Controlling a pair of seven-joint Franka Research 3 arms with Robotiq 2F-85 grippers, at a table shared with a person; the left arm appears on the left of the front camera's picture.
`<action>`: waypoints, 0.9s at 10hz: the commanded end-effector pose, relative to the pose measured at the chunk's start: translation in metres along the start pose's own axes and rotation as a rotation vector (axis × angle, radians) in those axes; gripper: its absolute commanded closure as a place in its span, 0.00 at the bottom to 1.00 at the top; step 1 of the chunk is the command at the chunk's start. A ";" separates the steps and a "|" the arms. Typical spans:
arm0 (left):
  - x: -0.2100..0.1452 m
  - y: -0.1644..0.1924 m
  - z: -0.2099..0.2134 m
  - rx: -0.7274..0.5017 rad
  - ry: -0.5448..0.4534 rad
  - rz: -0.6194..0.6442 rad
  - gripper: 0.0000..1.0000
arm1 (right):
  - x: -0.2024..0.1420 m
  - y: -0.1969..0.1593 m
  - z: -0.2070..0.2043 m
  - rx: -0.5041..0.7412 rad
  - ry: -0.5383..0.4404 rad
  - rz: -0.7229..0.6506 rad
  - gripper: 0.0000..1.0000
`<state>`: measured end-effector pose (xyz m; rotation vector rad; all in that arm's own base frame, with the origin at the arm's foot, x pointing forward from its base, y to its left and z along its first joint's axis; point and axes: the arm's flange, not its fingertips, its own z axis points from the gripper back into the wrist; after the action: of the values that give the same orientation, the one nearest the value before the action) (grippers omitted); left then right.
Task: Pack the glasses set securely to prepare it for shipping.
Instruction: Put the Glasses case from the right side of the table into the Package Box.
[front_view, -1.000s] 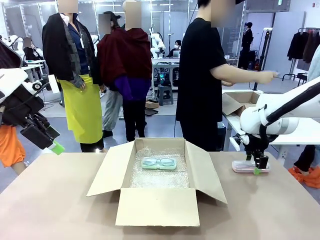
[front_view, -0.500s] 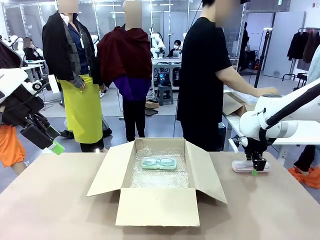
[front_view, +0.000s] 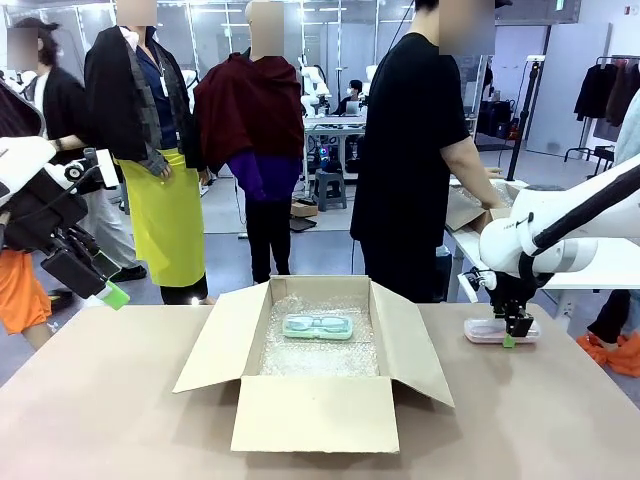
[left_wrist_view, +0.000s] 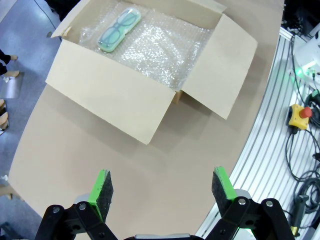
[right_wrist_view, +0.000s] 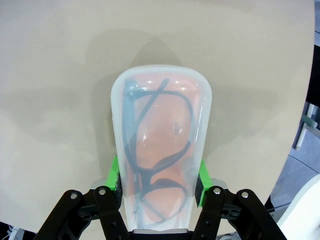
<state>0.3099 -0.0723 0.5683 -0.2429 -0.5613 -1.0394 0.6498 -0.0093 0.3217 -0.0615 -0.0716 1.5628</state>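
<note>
- Your right fingers (right_wrist_view: 201, 177) are closed on the two long sides of the pale pink translucent glasses case (right_wrist_view: 160, 145). They grip it near its lower end in the right wrist picture, with dark spectacles showing through the lid.
- That case lies flat on the tan table (front_view: 120, 400) at the right of the front picture, apart from the open brown cardboard box (front_view: 310, 410).
- The grip sits toward one end rather than the middle, so the free end will probably droop. Lift straight up and slowly, and watch for tilt.
- The shell looks smooth and rounded, so it may slide between the green pads. Avoid any sudden swing.
- Carry it toward the middle of the front picture, high enough to pass over the box's raised right flap.
- The mint green translucent glasses case (front_view: 317, 326) rests on the clear bubble wrap (front_view: 320, 360) lining the box, toward the back wall. Aim for the bare wrap in front of it, so the two lie side by side and not stacked.
- Lower until the case touches the wrap before you release.
- Your left fingers (left_wrist_view: 101, 192) are spread wide and hold nothing. They hover at the left edge of the front picture, well apart from the box; leave them there.
</note>
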 end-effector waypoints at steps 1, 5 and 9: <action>-0.003 0.001 0.002 -0.016 -0.006 -0.017 0.00 | 0.005 0.006 0.046 -0.019 0.015 -0.024 0.72; -0.003 0.001 0.002 -0.016 -0.006 -0.017 0.00 | 0.033 0.015 0.136 0.004 0.007 -0.044 0.72; -0.003 0.001 0.002 -0.016 -0.006 -0.017 0.00 | 0.117 0.028 0.188 -0.011 0.029 -0.026 0.72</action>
<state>0.3098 -0.0723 0.5685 -0.2428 -0.5619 -1.0395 0.6079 0.0876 0.5013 -0.0797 -0.0696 1.5542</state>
